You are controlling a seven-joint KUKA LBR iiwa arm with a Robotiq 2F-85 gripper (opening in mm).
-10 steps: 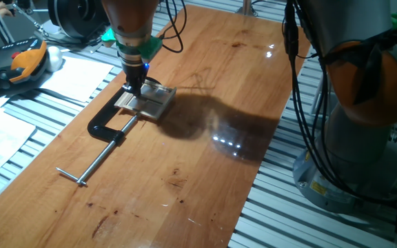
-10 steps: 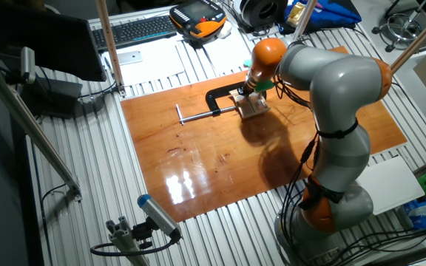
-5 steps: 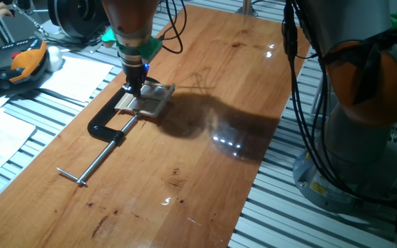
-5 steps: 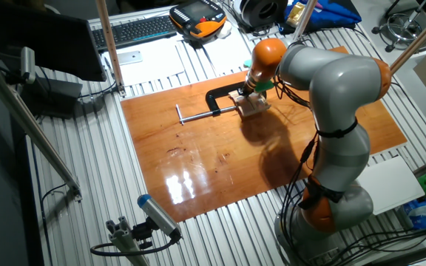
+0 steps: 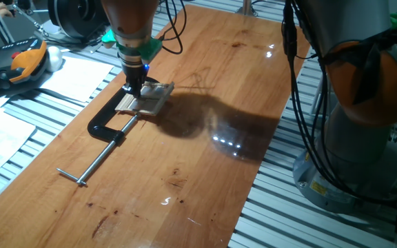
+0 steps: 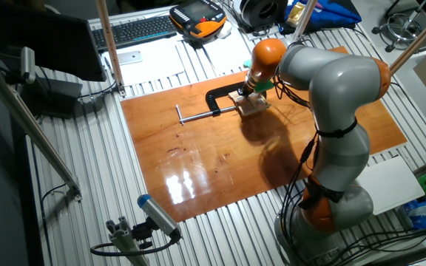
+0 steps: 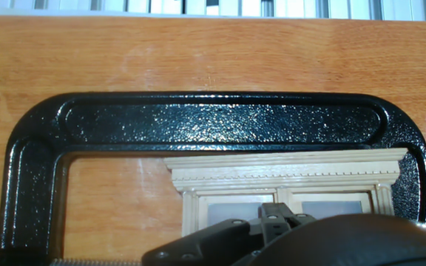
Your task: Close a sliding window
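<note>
The sliding window (image 5: pixel 149 98) is a small pale wood frame lying flat on the wooden board, held in the jaw of a black C-clamp (image 5: pixel 107 125). My gripper (image 5: pixel 135 87) points straight down and its narrow black fingers stand together on the window's left part. The other fixed view shows the window (image 6: pixel 254 108) under the gripper (image 6: pixel 249 91). In the hand view the window (image 7: pixel 220 182) lies inside the clamp's arc (image 7: pixel 220 122), with two panes partly hidden by the gripper (image 7: pixel 276 216) at the bottom edge.
The clamp's steel screw bar (image 5: pixel 95 160) runs toward the board's front left. The wooden board (image 5: pixel 205 158) lies on a slatted metal table. Papers (image 5: pixel 74 76) and an orange pendant (image 5: pixel 23 62) lie to the left. The arm's base (image 5: pixel 364 138) stands at the right.
The window's right end has shifted slightly left and away under the fingers. The gripper has barely moved. The clamp stays put.
</note>
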